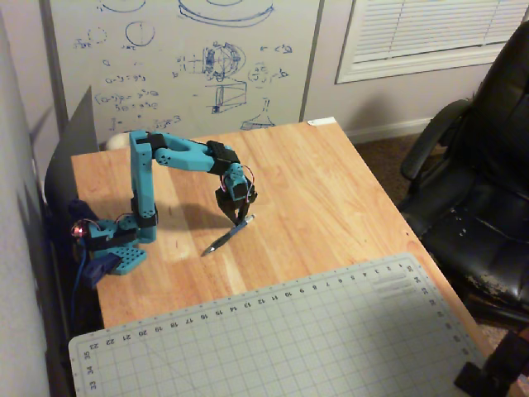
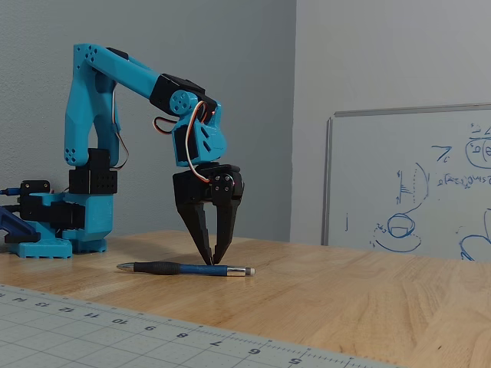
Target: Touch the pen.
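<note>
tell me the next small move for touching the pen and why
Probably a slight further dip straight down. In a fixed view the gripper points down with its jaws nearly together, tips right at the pen lying flat on the wooden table; whether they actually touch can't be told.

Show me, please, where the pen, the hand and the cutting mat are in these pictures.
pen [image 2: 180, 268]: a fixed view, side-on, middle of the dark barrel.
hand [image 2: 212, 261]: same fixed view, between the fingertips, right at the pen.
cutting mat [image 1: 331, 331]: a fixed view from above, bare gridded surface.
</note>
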Motion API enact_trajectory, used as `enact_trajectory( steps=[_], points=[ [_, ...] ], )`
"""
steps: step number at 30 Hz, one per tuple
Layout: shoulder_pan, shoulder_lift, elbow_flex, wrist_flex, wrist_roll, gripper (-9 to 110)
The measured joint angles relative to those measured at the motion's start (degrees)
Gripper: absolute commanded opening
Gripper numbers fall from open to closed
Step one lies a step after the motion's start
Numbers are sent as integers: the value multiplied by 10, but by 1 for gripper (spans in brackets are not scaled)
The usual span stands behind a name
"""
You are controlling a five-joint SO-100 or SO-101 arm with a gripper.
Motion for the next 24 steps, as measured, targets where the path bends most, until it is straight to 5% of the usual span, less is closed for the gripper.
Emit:
enact_trajectory(
  steps=[5, 10, 16, 24],
  points=[
    [-40, 105, 105, 85, 82, 1],
    [-53, 455, 462, 173, 149, 1],
    [-54, 912, 596, 176, 159, 1],
    [-54, 982, 613, 178, 159, 1]
  ],
)
